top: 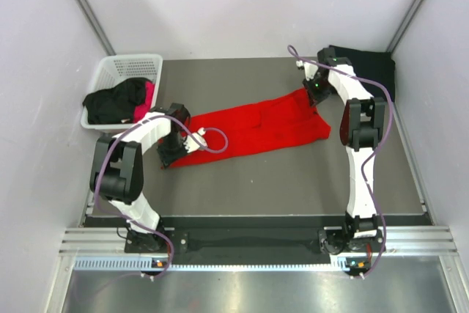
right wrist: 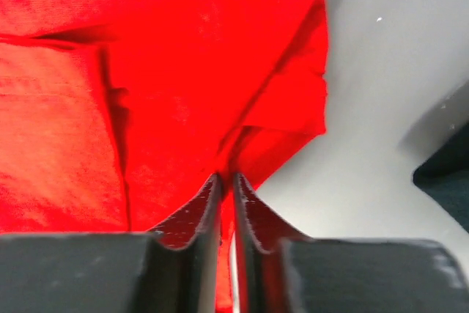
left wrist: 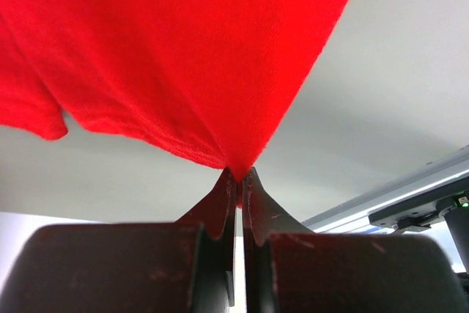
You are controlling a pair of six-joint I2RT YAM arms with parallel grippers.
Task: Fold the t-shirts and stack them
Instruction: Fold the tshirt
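Note:
The large red t-shirt (top: 256, 126) lies stretched across the table between my two grippers. My left gripper (top: 174, 153) is shut on its left corner, and in the left wrist view (left wrist: 238, 175) the red cloth (left wrist: 183, 56) fans out from the closed jaws. My right gripper (top: 314, 94) is shut on its far right edge, and in the right wrist view (right wrist: 226, 178) the folded red cloth (right wrist: 146, 86) runs into the closed jaws. A black t-shirt (top: 363, 64) lies folded at the far right corner. Black and pink shirts (top: 121, 100) hang out of the basket.
A white lattice basket (top: 132, 67) stands at the far left of the table. Grey walls close in on the left, right and back. The table's near edge (top: 256, 218) runs just above the arm bases.

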